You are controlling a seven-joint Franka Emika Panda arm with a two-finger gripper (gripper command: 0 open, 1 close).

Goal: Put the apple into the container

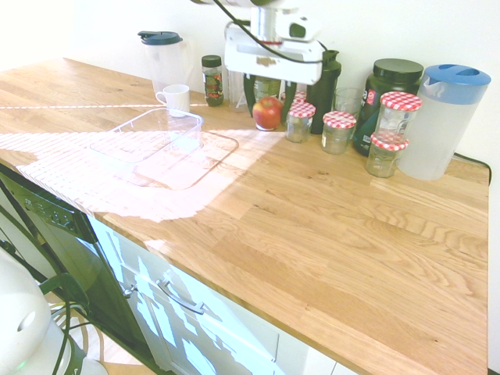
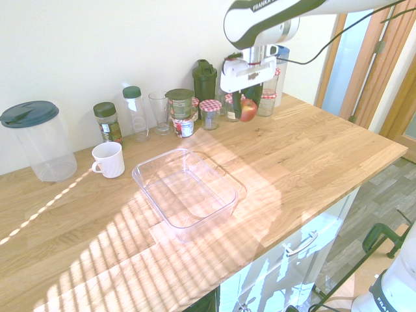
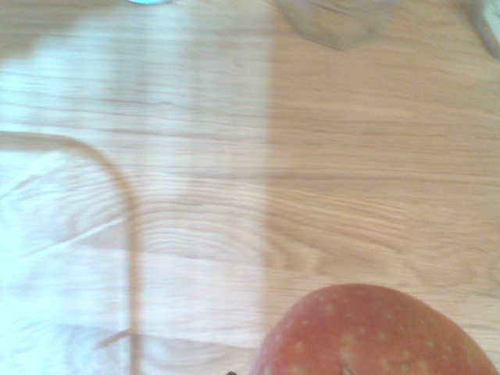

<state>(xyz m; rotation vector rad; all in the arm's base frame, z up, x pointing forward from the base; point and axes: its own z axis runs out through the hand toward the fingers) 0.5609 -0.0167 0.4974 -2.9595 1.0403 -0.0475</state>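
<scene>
Starting from the near side, the counter (image 1: pixel 328 234) front is seen bare, so a free path is left for the carry. Further in, the container (image 2: pixel 185 190) is placed open side up, with nothing inside, and its shadow is lying beside it; the mouth is thus ready to receive. Beyond it, the apple (image 1: pixel 267 112) is held in the air, clamped between the two fingers of the gripper (image 1: pixel 268 100), clear of the wood. At the back, the jars (image 1: pixel 339 130) are lined along the wall, and the height is probably chosen to pass them.
</scene>
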